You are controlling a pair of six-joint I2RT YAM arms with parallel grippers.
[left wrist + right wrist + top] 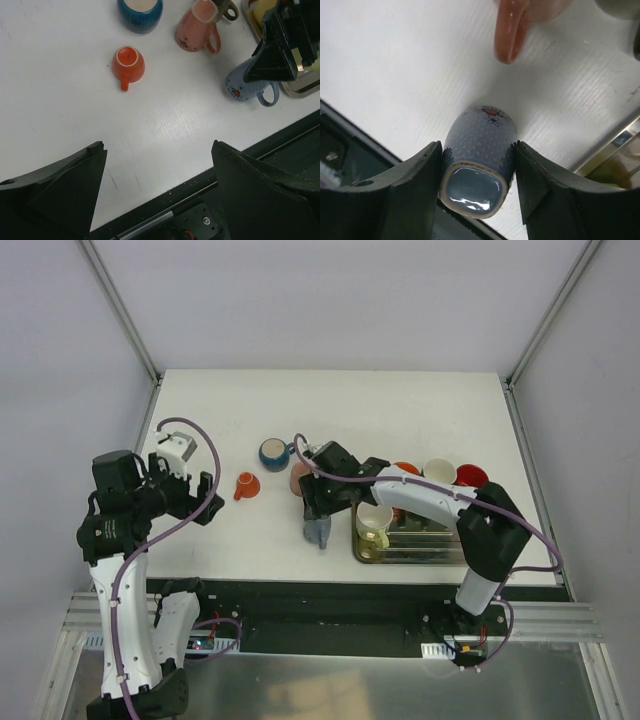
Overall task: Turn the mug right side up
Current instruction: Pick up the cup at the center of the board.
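A blue-grey mug with a small flower print stands tilted, mouth down, near the table's front edge, its glazed base facing up. My right gripper is shut on it, with a finger pressed on each side of the body. The left wrist view shows the mug with its handle pointing toward the front edge. My left gripper is open and empty above the left part of the table.
A small orange cup lies mouth down left of centre. A blue cup and a pink mug stand behind the held mug. A metal tray at the right holds several mugs.
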